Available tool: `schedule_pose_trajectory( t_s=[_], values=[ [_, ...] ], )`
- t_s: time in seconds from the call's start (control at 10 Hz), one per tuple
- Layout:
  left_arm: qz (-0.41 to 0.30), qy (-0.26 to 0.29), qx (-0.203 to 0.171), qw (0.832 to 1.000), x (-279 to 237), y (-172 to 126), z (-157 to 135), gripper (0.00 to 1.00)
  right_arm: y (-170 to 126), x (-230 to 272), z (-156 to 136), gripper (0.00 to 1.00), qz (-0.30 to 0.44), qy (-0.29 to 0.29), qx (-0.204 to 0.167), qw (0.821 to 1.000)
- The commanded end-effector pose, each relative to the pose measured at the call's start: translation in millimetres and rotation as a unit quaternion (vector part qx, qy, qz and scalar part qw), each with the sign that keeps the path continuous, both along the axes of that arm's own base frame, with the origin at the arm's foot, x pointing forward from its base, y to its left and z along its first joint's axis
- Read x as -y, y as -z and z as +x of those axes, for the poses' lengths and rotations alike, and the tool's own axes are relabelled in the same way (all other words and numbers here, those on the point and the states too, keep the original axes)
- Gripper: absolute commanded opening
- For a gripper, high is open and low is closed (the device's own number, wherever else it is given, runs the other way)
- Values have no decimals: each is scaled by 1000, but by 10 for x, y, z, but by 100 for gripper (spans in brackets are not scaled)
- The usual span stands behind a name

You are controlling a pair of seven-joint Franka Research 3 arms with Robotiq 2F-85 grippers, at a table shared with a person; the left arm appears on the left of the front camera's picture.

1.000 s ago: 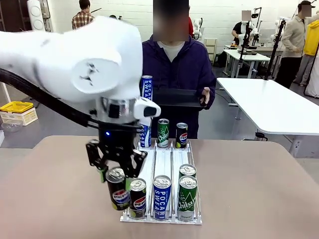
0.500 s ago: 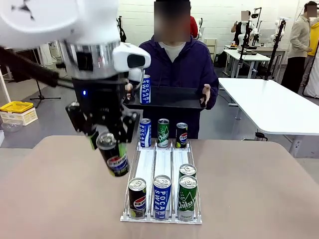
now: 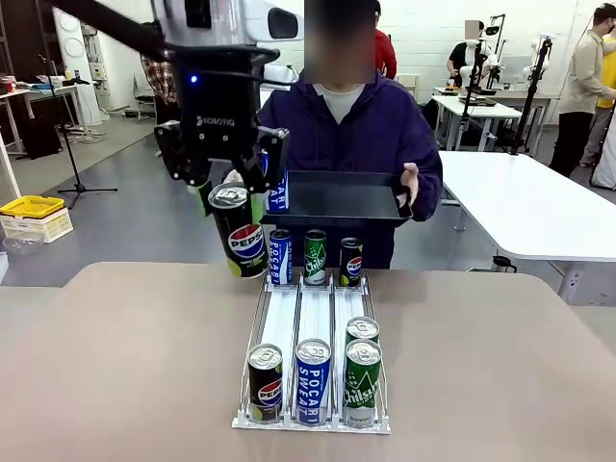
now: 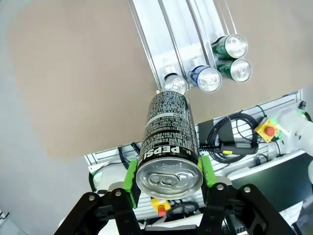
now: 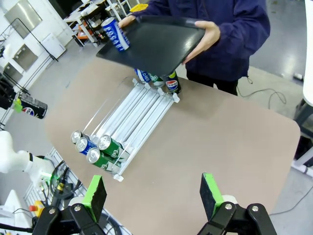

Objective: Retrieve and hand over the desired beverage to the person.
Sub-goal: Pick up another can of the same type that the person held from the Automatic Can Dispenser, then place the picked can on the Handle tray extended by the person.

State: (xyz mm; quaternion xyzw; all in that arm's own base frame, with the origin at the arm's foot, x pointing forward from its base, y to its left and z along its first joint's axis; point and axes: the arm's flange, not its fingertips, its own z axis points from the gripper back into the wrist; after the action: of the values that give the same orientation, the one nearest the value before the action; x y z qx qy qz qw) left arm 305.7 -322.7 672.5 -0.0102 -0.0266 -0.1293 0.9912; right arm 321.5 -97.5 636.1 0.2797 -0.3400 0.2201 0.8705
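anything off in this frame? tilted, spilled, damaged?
No spills or damage. The Pepsi can hangs slightly tilted in the left gripper, its base leaning toward the rack. Rack cans stand upright; the Pocari can stands upright on the person's tray.

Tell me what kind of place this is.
Probably a robotics lab: a left gripper holds a Pepsi can above a can rack, with white worktables behind and cabling by an emergency-stop button.

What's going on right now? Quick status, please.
Left end effector shut on Pepsi can, raised near person's tray. Right end effector open, empty. Pocari can already on tray; path clear.
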Motion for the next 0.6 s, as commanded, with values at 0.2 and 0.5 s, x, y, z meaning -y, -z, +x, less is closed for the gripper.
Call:
schedule_pose_trajectory(
  t_s=[0.2, 0.5],
  values=[
    [-3, 3, -17, 1000, 29, -30, 101, 4, -1, 7, 30, 100, 15, -12, 8, 1000],
    [-3, 3, -17, 1000, 29, -30, 101, 4, -1, 7, 30, 100, 15, -12, 8, 1000]
  ],
)
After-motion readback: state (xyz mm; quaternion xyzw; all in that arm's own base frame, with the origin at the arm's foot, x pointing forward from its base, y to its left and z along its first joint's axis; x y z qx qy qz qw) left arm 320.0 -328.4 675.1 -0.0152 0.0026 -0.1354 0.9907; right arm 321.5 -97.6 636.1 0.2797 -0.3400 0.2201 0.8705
